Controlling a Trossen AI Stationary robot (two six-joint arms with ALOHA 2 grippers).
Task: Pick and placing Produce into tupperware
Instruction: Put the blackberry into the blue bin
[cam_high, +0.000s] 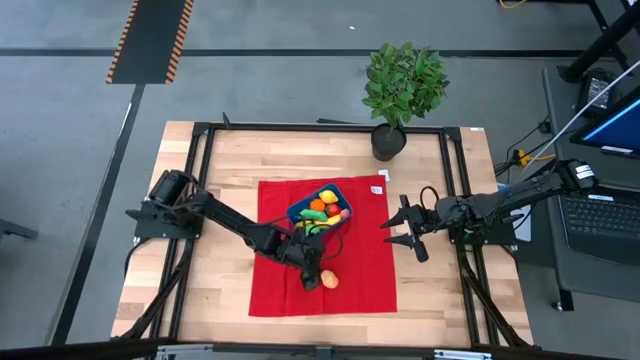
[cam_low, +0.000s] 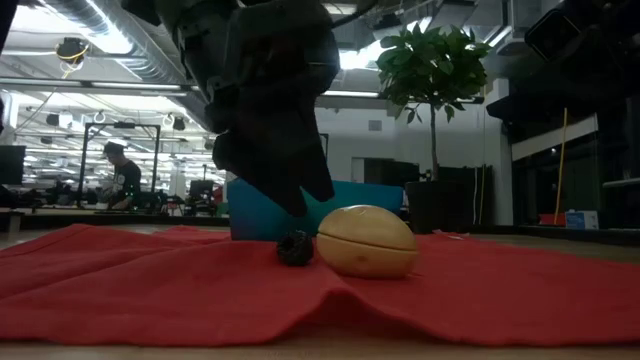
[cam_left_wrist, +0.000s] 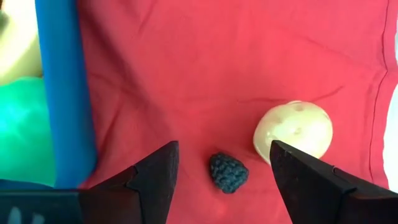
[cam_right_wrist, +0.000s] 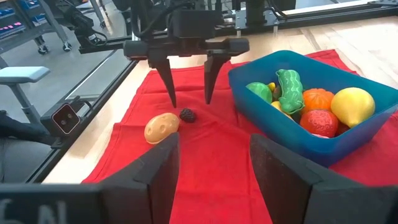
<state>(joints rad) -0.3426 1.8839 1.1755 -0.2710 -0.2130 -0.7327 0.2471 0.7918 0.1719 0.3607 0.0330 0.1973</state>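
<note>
Dark bumpy berry (cam_left_wrist: 228, 172), tan potato (cam_left_wrist: 293, 129) beside

One camera looks straight down on my whole desk (cam_high: 230, 290). Another sits at desk height, close, facing the room. My left wrist camera peers closely at the potato (cam_left_wrist: 293, 130); my right wrist's shares it from farther off.

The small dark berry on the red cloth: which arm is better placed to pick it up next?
The left. The left gripper hangs open just above the dark berry, its fingers on either side, beside the potato. The right gripper waits, open, off the cloth's right edge, farther away.
</note>
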